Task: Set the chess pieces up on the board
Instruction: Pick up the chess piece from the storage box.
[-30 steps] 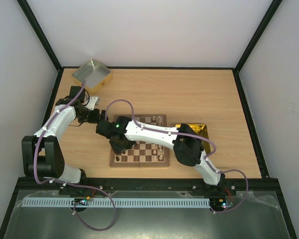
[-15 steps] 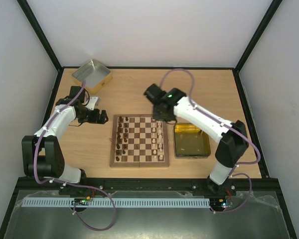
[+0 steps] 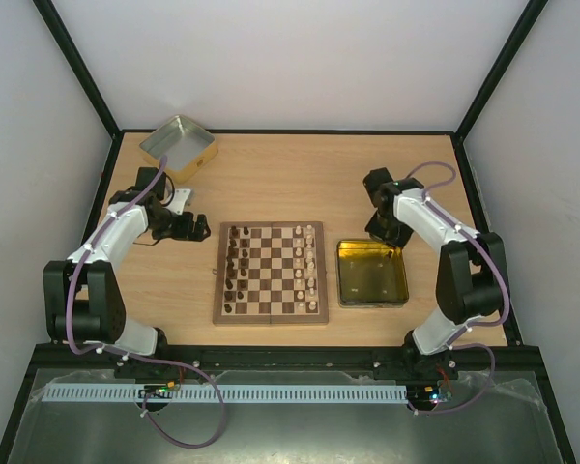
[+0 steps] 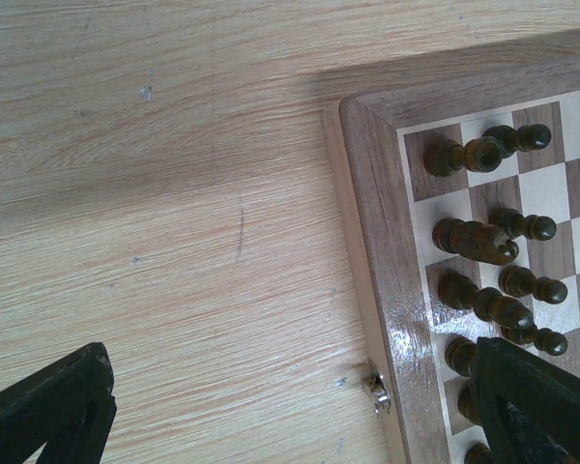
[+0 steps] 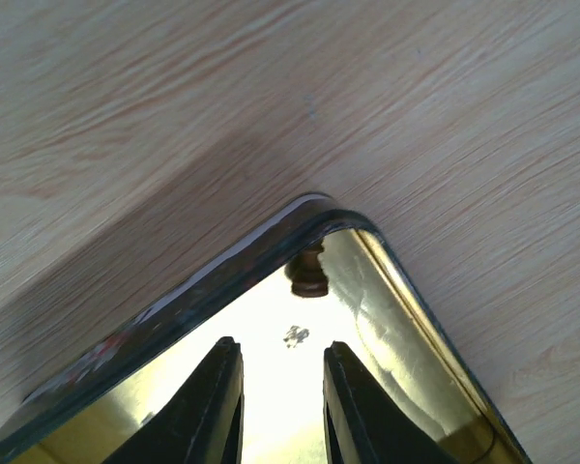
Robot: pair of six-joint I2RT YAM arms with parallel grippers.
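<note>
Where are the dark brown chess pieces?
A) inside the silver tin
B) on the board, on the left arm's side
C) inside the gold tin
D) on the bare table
B: the dark brown chess pieces line the board on the left arm's side, facing the white pieces.

Matt wood-grain table (image 4: 174, 213), glossy varnished wooden board (image 4: 382, 242) (rim glinting), polished wooden chess pieces (image 4: 476, 240), shiny gold metal tin (image 5: 406, 314).

We see a wooden bench (image 3: 300, 174) carrying the board (image 3: 271, 320) centrally, a gold tin (image 3: 372, 304) just right, a silver tin (image 3: 195, 164) far-left.
</note>
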